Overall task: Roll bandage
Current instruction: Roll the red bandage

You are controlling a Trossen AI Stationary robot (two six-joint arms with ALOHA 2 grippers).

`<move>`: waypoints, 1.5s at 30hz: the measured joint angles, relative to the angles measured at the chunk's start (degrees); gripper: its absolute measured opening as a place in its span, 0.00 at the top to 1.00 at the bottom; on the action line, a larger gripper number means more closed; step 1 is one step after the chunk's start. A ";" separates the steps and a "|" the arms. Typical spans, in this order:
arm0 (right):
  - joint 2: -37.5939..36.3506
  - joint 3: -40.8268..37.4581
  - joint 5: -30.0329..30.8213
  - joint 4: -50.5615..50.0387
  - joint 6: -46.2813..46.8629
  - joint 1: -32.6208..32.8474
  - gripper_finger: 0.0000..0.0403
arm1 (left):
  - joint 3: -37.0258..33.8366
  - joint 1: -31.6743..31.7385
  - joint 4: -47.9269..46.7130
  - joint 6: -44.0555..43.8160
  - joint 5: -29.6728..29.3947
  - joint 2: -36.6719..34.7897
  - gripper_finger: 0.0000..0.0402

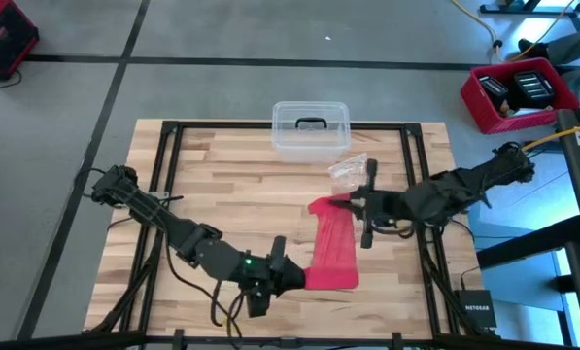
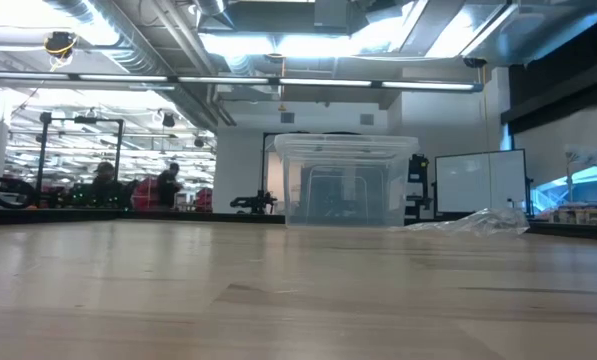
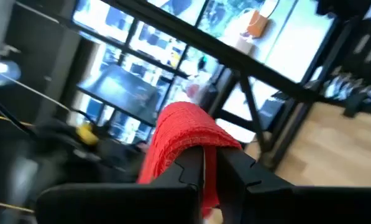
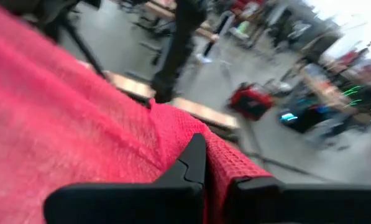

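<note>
Red bandage (image 1: 332, 248) stretches between left hand (image 1: 291, 276) and right hand (image 1: 353, 204), both clamped on it.

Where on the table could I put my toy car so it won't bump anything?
The bare wood left of the clear box, behind the left arm, is free. It is crowded in the middle and right: both hands, left and right, hold the red bandage, and the plastic wrapper lies there.

Bright red bandage (image 1: 332, 251) with a fine woven texture, pale striped wood counter (image 1: 231, 185) in a black frame, clear box (image 1: 310, 130) with dark handle, black left pincer (image 1: 291, 276), black right pincer (image 1: 356, 204), clear crinkled wrapper (image 1: 349, 170)
</note>
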 joint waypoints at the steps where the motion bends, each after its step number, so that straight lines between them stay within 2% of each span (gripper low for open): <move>1: 0.20 -0.58 -2.13 0.04 1.39 -0.47 0.98 | 0.55 -0.05 -0.20 1.66 -0.57 -0.24 0.96; 4: 0.84 -2.00 -5.33 0.94 5.21 -1.11 0.98 | 2.49 -0.16 -0.16 4.50 -2.67 -1.13 0.96; 9: 2.63 -2.52 -10.02 1.47 12.76 -1.08 0.97 | 2.94 1.63 -0.43 4.77 -2.89 -2.11 0.96; 12: 3.47 -2.55 -10.53 1.10 16.12 -1.08 0.94 | 2.75 2.48 -0.90 4.63 -4.32 -2.11 0.96; 18: 3.08 -2.59 -10.90 -1.99 19.07 -1.08 0.75 | 2.54 3.03 -2.12 4.32 -5.87 -2.16 0.96; 22: -0.27 -2.19 -10.88 -1.58 21.60 -1.08 0.61 | 2.54 2.39 -3.65 2.88 -6.09 -2.16 0.96; 27: -4.25 -0.73 -11.88 -2.27 28.87 -1.07 0.52 | 2.54 2.88 -9.39 -2.83 -6.17 -2.16 0.96; 35: -6.88 -0.56 -10.81 -1.62 38.51 -1.06 0.51 | 2.54 5.55 -18.44 -13.31 -6.28 -2.16 0.96; 41: -6.83 -0.56 -7.81 -2.49 39.50 -1.06 0.51 | 2.54 6.33 -21.17 -19.80 -6.07 -1.99 0.96; 45: -7.35 -0.56 -4.38 -6.42 38.22 -1.04 0.51 | 2.54 6.24 -19.84 -24.67 -2.17 -1.98 0.96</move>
